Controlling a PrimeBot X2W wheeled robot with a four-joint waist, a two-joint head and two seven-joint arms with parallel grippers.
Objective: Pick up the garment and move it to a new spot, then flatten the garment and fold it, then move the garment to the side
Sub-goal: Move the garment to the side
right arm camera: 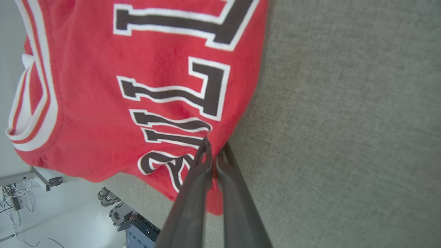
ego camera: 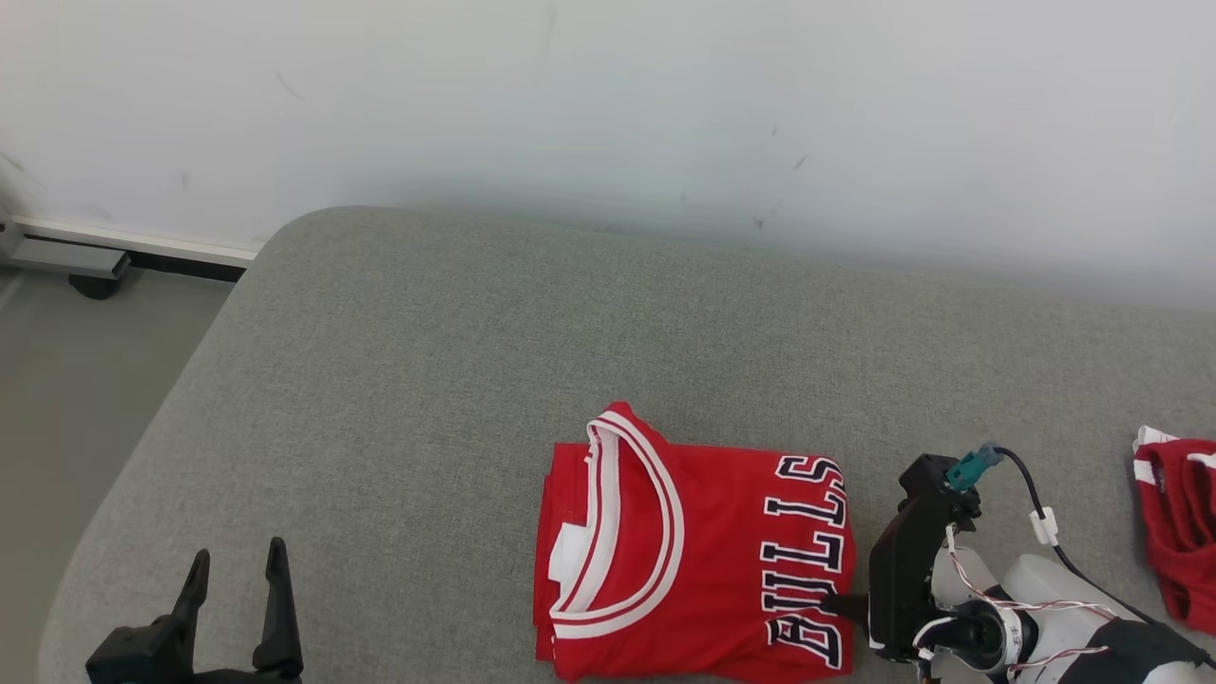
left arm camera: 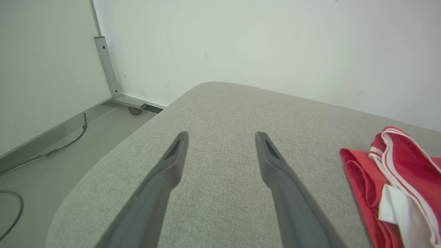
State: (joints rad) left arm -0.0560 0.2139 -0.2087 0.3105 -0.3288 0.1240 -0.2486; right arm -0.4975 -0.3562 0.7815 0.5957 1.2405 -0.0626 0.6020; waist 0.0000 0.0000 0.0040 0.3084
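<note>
Jersey [ego camera: 703, 541], red and folded into a neat rectangle, lies on a grey cushion [ego camera: 427, 380]. Right gripper [right arm camera: 215, 153] is pinched closed on the jersey's lettered edge. Left gripper [ego camera: 237, 570] sits with fingers spread, well apart from the jersey's collar side. Moving it aside likely calls for a low, slow drag, so the folded layers do not slip apart.

Head camera looks steeply down on the grey cushion [ego camera: 380, 380]; left wrist looks low across it — right wrist sits close above. All share the red jersey [ego camera: 693, 560].
</note>
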